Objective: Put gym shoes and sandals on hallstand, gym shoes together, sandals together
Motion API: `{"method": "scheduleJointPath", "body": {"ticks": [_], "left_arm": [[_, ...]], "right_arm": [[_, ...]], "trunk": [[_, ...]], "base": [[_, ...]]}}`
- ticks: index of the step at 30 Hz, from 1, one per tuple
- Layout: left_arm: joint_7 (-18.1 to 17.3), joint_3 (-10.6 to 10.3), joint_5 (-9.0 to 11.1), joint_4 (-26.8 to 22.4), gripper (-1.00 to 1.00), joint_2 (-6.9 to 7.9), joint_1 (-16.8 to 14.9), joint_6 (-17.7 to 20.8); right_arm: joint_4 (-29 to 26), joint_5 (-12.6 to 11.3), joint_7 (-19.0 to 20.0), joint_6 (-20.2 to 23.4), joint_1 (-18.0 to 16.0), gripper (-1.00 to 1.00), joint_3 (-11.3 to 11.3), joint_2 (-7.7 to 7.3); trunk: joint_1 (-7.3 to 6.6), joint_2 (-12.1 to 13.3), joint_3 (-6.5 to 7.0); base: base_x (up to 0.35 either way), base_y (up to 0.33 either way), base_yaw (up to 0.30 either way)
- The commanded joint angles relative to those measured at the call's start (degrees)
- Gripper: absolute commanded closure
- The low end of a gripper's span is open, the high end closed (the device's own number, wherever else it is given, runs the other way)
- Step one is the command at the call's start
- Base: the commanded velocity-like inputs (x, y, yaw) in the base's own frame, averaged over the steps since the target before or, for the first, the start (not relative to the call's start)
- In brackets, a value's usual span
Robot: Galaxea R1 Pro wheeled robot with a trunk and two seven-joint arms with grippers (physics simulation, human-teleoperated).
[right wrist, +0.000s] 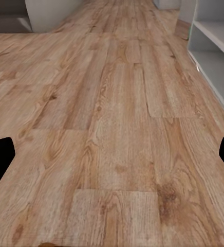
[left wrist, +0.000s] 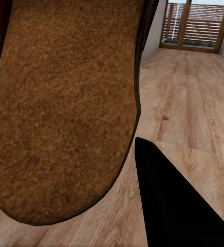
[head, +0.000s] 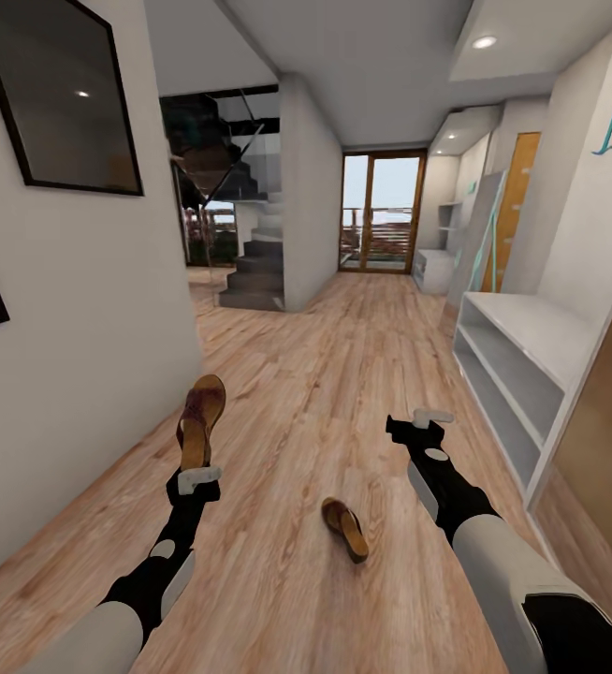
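Sandal (head: 345, 529) on plank floor (head: 343, 374), hallstand (head: 517, 360) right

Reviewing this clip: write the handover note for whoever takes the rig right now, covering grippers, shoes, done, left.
Left gripper: shut on one sandal, held up off the corridor floor.
Right gripper: open, holding nothing.
Second sandal: lying on the floor between the arms.
Hallstand, at the right: its visible shelves hold no shoes.
Done: one sandal picked up.
Left: rack both sandals side by side, then find and rack the gym shoes.
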Motion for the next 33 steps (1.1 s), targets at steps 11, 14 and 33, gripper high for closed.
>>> {"method": "scheduleJointPath", "body": {"ticks": [11, 14, 33], "left_arm": [[0.14, -0.14, 0.25, 0.04, 1.00, 0.00, -0.04, -0.14], [0.14, -0.14, 0.25, 0.03, 1.00, 0.00, -0.04, -0.14], [0.14, -0.14, 0.25, 0.02, 1.00, 0.00, -0.04, -0.14]], "right_arm": [[-0.03, -0.28, -0.10, -0.02, -0.02, -1.00, -0.04, 0.03], [-0.03, -0.26, -0.10, -0.02, -0.02, -1.00, -0.04, 0.03], [-0.03, -0.25, -0.10, 0.00, -0.02, -1.00, -0.04, 0.03]], "trunk": [[0.01, -0.02, -0.06], [0.01, -0.02, -0.06], [0.01, -0.02, -0.06]], "base": [[0.015, -0.013, 0.000], [0.036, -0.051, 0.015], [0.167, -0.234, 0.198]]}}
